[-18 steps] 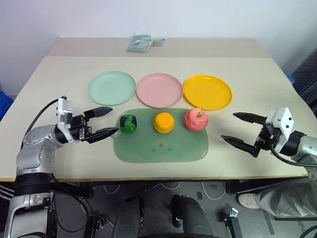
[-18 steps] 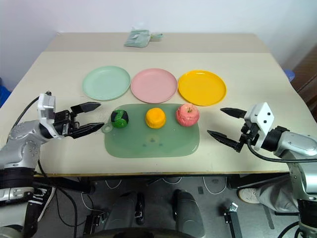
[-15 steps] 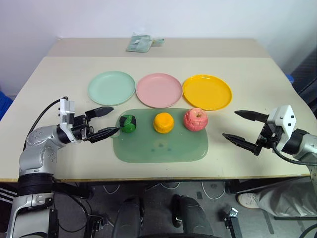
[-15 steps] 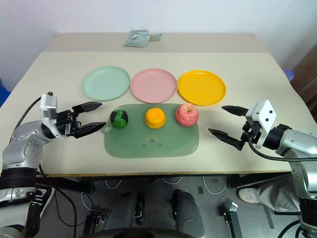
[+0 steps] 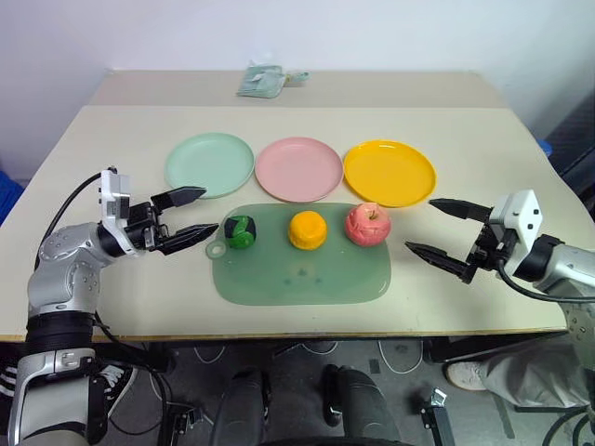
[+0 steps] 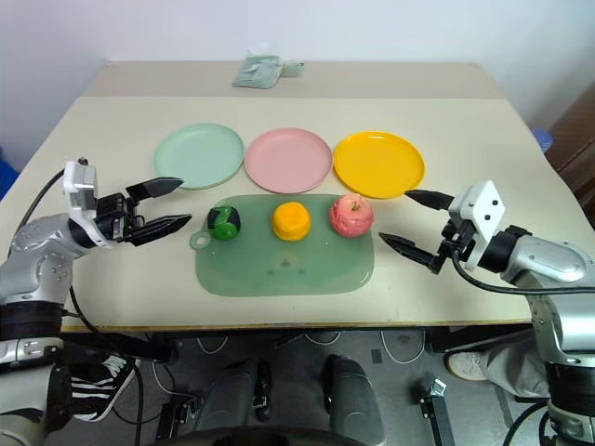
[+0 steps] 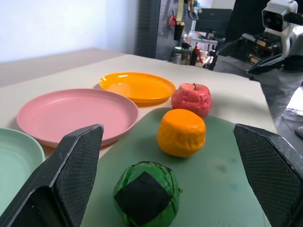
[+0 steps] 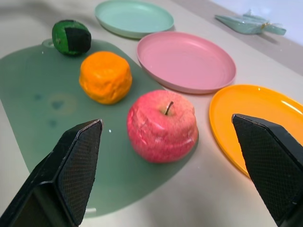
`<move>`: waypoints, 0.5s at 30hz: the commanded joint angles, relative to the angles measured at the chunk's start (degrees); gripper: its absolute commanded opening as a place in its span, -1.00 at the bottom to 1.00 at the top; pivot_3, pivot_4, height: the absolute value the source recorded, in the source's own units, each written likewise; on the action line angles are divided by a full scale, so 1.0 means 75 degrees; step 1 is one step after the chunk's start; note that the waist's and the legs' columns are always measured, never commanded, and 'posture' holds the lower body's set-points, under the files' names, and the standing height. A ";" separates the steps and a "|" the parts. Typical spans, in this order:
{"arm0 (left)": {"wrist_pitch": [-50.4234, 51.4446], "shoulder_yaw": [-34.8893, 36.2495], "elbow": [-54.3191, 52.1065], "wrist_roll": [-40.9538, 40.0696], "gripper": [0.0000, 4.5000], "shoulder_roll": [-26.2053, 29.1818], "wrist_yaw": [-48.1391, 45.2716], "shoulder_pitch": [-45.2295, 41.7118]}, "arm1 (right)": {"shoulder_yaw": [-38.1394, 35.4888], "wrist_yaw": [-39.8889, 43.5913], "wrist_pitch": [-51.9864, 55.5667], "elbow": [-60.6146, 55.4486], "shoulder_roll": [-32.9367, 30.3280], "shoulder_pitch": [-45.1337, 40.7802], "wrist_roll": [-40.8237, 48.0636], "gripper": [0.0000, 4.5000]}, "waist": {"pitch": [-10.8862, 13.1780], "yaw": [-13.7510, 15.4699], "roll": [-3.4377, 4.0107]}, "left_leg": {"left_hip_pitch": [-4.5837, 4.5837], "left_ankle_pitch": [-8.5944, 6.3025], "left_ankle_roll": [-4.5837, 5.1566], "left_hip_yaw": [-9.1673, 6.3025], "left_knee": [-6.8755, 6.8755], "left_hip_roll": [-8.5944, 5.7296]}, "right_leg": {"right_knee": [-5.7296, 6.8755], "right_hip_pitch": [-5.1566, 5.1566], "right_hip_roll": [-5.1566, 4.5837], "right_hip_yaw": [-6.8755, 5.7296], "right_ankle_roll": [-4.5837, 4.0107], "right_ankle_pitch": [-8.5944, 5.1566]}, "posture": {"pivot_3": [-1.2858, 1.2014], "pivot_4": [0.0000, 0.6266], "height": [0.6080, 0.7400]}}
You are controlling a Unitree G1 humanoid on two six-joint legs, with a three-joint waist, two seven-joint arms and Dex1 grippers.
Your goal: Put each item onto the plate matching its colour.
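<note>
Three toy fruits sit in a row on a translucent green mat: a dark green ball with black patches, an orange-yellow fruit and a pinkish-red apple. Behind the mat stand a mint green plate, a pink plate and a yellow plate, all bare. My left gripper is open, just left of the green ball, pointing at it. Open too, my right gripper hovers right of the apple, fingers aimed toward it.
A crumpled pale green packet lies at the far edge of the beige table. Bare tabletop flanks the mat on both sides. A dark blue object shows past the table's left edge.
My left gripper has risen slightly and drawn back to the left of the green ball. My right gripper has shifted left toward the apple. The fruits and plates have not moved.
</note>
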 commanded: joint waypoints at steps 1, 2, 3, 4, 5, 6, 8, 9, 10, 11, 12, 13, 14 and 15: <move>0.0126 0.0036 0.0205 -0.0118 1.00 0.0130 -0.0233 -0.0320 | -0.0027 -0.0244 0.0154 -0.0457 0.0113 -0.0213 0.0222 0.99 | 0.0000 0.0000 0.0000 | 0.0000 0.0000 0.0000 0.0000 0.0000 0.0000 | 0.0001 -0.0001 0.0001 0.0000 0.0000 0.0000 | 0.03 -0.52 1.00; 0.0169 0.0006 0.0299 -0.0093 1.00 0.0117 -0.0248 -0.0447 | -0.0025 -0.0328 0.0332 -0.0583 0.0162 -0.0214 0.0359 0.99 | 0.0000 0.0000 0.0000 | 0.0001 0.0000 0.0000 0.0000 0.0000 0.0001 | 0.0002 0.0000 0.0001 0.0000 0.0000 0.0000 | 0.03 -0.52 1.00; 0.0218 -0.0042 0.0363 -0.0061 1.00 0.0107 -0.0268 -0.0556 | -0.0028 -0.0382 0.0497 -0.0729 0.0185 -0.0195 0.0493 0.99 | 0.0000 0.0012 0.0000 | 0.0000 0.0000 0.0000 -0.0001 0.0001 0.0001 | 0.0002 0.0000 0.0002 0.0000 0.0000 0.0000 | 0.03 -0.52 1.00; 0.0220 -0.0039 0.0511 -0.0036 1.00 0.0150 -0.0359 -0.0646 | 0.0039 -0.0499 0.0662 -0.0919 0.0227 -0.0202 0.0567 0.99 | 0.0000 0.0015 0.0000 | 0.0000 0.0000 0.0000 -0.0002 0.0001 0.0001 | 0.0002 0.0001 0.0002 -0.0001 -0.0001 0.0000 | 0.03 -0.52 1.00; 0.0163 -0.0117 0.0596 0.0049 1.00 0.0117 -0.0392 -0.0770 | 0.0063 -0.0599 0.0757 -0.1114 0.0253 -0.0206 0.0608 0.99 | 0.0000 0.0012 0.0000 | -0.0001 0.0000 0.0000 -0.0001 0.0001 0.0000 | 0.0002 0.0000 0.0001 0.0000 0.0000 0.0000 | 0.03 -0.52 1.00; 0.0065 -0.0106 0.0845 0.0106 1.00 0.0183 -0.0554 -0.0882 | 0.0217 -0.0827 0.0899 -0.1387 0.0338 -0.0270 0.0584 0.99 | 0.0000 0.0008 0.0000 | -0.0001 0.0000 0.0000 -0.0001 0.0001 0.0000 | 0.0001 0.0001 0.0001 0.0000 0.0000 0.0000 | 0.03 -0.52 1.00; -0.0180 -0.0385 0.1059 0.0419 1.00 0.0092 -0.0596 -0.1122 | 0.0278 -0.0943 0.1221 -0.1810 0.0201 -0.0339 0.0679 0.99 | 0.0000 0.0004 0.0000 | -0.0001 0.0000 0.0000 -0.0001 0.0000 0.0000 | 0.0001 0.0000 0.0001 0.0000 0.0000 0.0000 | 0.03 -0.52 1.00; -0.0282 -0.0473 0.1148 0.0526 1.00 0.0044 -0.0579 -0.1216 | 0.0283 -0.1009 0.1436 -0.1950 0.0148 -0.0415 0.0798 0.99 | 0.0000 0.0005 0.0000 | -0.0002 0.0000 0.0000 -0.0001 0.0001 0.0000 | 0.0002 -0.0002 0.0002 0.0000 0.0000 0.0000 | 0.03 -0.52 1.00; -0.0309 -0.0560 0.1193 0.0592 1.00 0.0005 -0.0594 -0.1287 | 0.0270 -0.1112 0.1726 -0.2083 0.0135 -0.0554 0.1035 0.99 | 0.0000 0.0005 0.0000 | -0.0002 0.0000 0.0000 -0.0001 0.0001 0.0000 | 0.0002 -0.0002 0.0001 0.0000 -0.0001 0.0000 | 0.03 -0.52 1.00; -0.0345 -0.0570 0.1326 0.0613 1.00 0.0033 -0.0680 -0.1350 | 0.0332 -0.1279 0.1982 -0.2224 0.0181 -0.0704 0.1193 0.99 | 0.0000 0.0005 0.0000 | -0.0002 0.0000 0.0000 -0.0001 0.0001 0.0000 | 0.0002 -0.0002 0.0001 0.0000 -0.0001 0.0000 | 0.03 -0.52 1.00; -0.0579 -0.0667 0.1470 0.0772 1.00 -0.0022 -0.0688 -0.1405 | 0.0409 -0.1340 0.2043 -0.2350 0.0175 -0.0801 0.1166 0.99 | 0.0000 0.0003 0.0000 | -0.0002 0.0000 0.0000 -0.0001 0.0001 0.0000 | 0.0001 -0.0002 0.0001 0.0000 -0.0001 0.0000 | 0.03 -0.52 1.00; -0.0770 -0.0718 0.1673 0.0876 1.00 -0.0048 -0.0748 -0.1462 | 0.0554 -0.1428 0.2146 -0.2502 0.0165 -0.0896 0.1112 0.99 | 0.0000 0.0002 0.0000 | -0.0002 0.0000 0.0000 -0.0001 0.0001 0.0000 | 0.0001 -0.0002 0.0000 0.0000 -0.0002 0.0000 | 0.03 -0.52 1.00; -0.0809 -0.0811 0.1789 0.0970 1.00 -0.0122 -0.0765 -0.1489 | 0.0653 -0.1433 0.2257 -0.2621 0.0104 -0.0902 0.1086 0.99 | 0.0000 0.0003 0.0000 | -0.0001 0.0000 0.0000 -0.0001 0.0001 0.0001 | 0.0002 -0.0002 0.0001 0.0000 -0.0002 0.0000 | 0.03 -0.52 1.00; -0.0902 -0.0888 0.1924 0.1056 1.00 -0.0165 -0.0828 -0.1519 | 0.0808 -0.1494 0.2377 -0.2747 0.0053 -0.0944 0.1008 0.99 | 0.0000 0.0003 0.0000 | -0.0003 0.0000 0.0000 -0.0004 0.0000 0.0002 | 0.0002 -0.0003 0.0004 -0.0001 -0.0002 0.0000 | 0.03 -0.52 1.00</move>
